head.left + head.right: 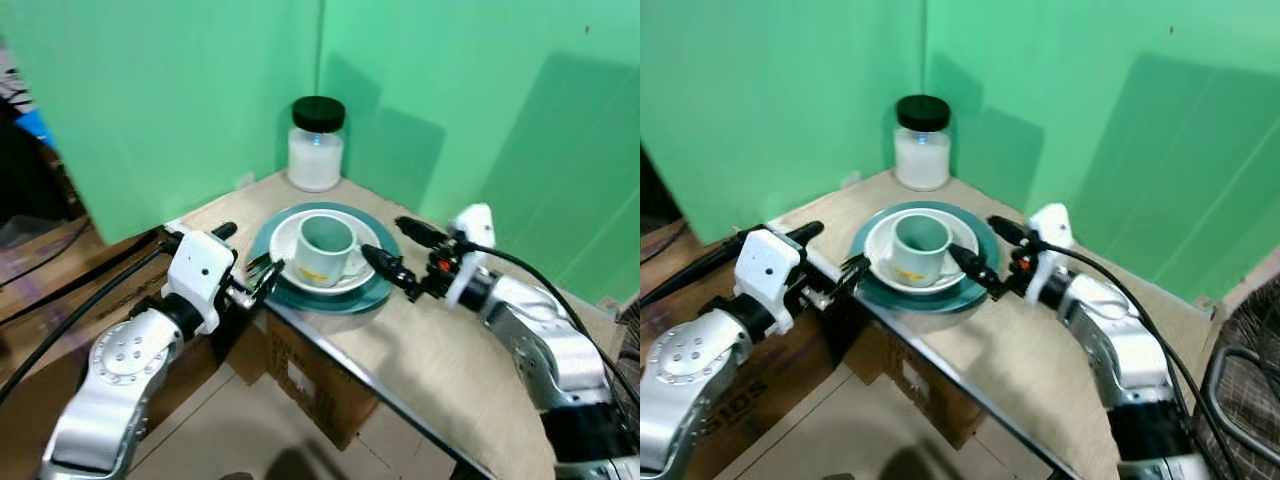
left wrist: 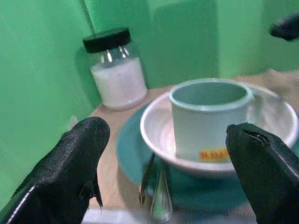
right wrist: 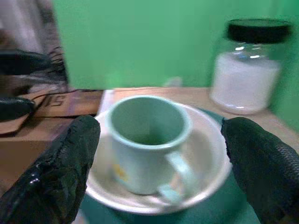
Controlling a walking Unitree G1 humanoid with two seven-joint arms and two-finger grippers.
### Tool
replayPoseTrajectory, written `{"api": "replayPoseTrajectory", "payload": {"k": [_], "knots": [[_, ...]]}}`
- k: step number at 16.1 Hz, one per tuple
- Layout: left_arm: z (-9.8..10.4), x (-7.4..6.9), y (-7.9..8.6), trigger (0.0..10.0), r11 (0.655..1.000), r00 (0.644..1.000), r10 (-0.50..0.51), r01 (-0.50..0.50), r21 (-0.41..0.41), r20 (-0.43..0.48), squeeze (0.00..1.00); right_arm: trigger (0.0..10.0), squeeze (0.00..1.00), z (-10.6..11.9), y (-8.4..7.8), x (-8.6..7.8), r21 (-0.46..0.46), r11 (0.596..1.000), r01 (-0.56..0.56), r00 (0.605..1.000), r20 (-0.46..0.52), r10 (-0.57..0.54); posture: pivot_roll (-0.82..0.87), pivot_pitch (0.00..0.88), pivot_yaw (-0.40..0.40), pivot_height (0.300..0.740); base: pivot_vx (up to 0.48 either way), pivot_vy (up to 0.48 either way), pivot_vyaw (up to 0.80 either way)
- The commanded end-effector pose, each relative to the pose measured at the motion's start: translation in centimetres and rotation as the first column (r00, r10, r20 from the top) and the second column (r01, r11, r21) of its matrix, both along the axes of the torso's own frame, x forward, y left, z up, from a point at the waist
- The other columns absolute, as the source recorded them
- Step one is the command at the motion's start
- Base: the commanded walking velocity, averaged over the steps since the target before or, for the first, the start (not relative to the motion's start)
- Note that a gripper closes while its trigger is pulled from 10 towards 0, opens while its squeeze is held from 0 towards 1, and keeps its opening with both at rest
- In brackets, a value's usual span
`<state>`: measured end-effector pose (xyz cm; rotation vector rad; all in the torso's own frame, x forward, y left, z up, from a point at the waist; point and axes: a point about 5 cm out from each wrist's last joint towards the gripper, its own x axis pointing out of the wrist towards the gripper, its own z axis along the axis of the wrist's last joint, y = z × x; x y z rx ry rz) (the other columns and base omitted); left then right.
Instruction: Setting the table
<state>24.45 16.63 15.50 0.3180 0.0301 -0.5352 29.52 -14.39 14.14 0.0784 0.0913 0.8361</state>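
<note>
green walls | wooden table (image 1: 450, 370) | pale-green mug (image 1: 325, 248) upright in white bowl (image 1: 292, 230)

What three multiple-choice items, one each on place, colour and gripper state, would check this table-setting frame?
1. Where does the mug stand?
A. in the white bowl on the teal plate
B. beside the jar
C. on the floor

2. What colour is the lid of the jar?
A. white
B. black
C. teal

3. How do the two grippers stand?
A. both shut on the mug
B. one holds the jar
C. both open, one each side of the dishes

Key: 1 A, the head views show the mug nested in the bowl on the plate. 2 B, the lid is black over white contents. 3 C, the left gripper and right gripper have spread fingers holding nothing.
</note>
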Motion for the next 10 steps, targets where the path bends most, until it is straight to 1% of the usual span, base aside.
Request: {"api": "replayPoseTrajectory", "payload": {"k": [1, 2, 4, 5, 6, 7, 8, 10], "knots": [[0.1, -0.3, -0.2, 10.0, 0.999, 0.999, -0.051, 0.051, 0.001, -0.019, 0.00, 10.0, 1.00, -0.3, 0.0, 0.3, -0.033, 0.999, -0.020, 1.000, -0.021, 0.019, 0.11, 0.000, -0.059, 0.740, 0.000, 0.000, 0.00], [0.1, -0.7, -0.2, 10.0, 0.995, 0.994, -0.100, 0.100, 0.000, -0.047, 0.00, 10.0, 1.00, -0.6, 0.4, 0.9, -0.068, 0.997, -0.046, 0.998, -0.045, 0.043, 0.11, 0.000, -0.055, 0.740, 0.000, 0.000, 0.00], [0.2, -1.2, -0.3, 10.0, 0.987, 0.984, -0.162, 0.162, -0.007, -0.074, 0.00, 10.0, 1.00, -0.9, 0.7, 1.7, -0.072, 0.997, -0.041, 0.996, -0.088, 0.034, 0.11, 0.000, -0.055, 0.740, 0.000, 0.000, 0.00], [0.1, -1.7, -0.5, 10.0, 0.978, 0.973, -0.208, 0.207, -0.011, -0.099, 0.00, 10.0, 1.00, -1.0, 0.9, 2.4, -0.094, 0.995, -0.028, 0.993, -0.117, 0.017, 0.11, 0.000, -0.055, 0.740, 0.000, 0.000, 0.00], [0.0, -1.9, -0.7, 10.0, 0.974, 0.967, -0.228, 0.228, -0.014, -0.110, 0.00, 10.0, 1.00, -1.0, 1.2, 2.6, -0.113, 0.993, -0.046, 0.992, -0.126, 0.031, 0.11, 0.000, -0.056, 0.740, 0.000, 0.000, 0.00], [0.0, -2.1, -0.8, 10.0, 0.972, 0.965, -0.235, 0.235, -0.015, -0.115, 0.00, 10.0, 0.64, -0.9, 1.5, 2.6, -0.117, 0.990, -0.079, 0.990, -0.130, 0.064, 0.12, 0.000, -0.058, 0.740, 0.000, 0.000, 0.00], [-0.1, -2.1, -0.9, 10.0, 0.972, 0.965, -0.236, 0.236, -0.016, -0.117, 0.00, 10.0, 0.00, -0.9, 1.7, 2.7, -0.137, 0.985, -0.105, 0.986, -0.140, 0.086, 0.12, 0.000, -0.060, 0.740, 0.000, 0.000, 0.00], [-0.1, -2.1, -1.0, 10.0, 0.969, 0.962, -0.245, 0.244, -0.019, -0.124, 0.00, 10.0, 0.00, -0.8, 1.8, 3.0, -0.203, 0.967, -0.156, 0.979, -0.161, 0.124, 0.12, 0.000, -0.062, 0.740, 0.000, 0.000, 0.00]]}}
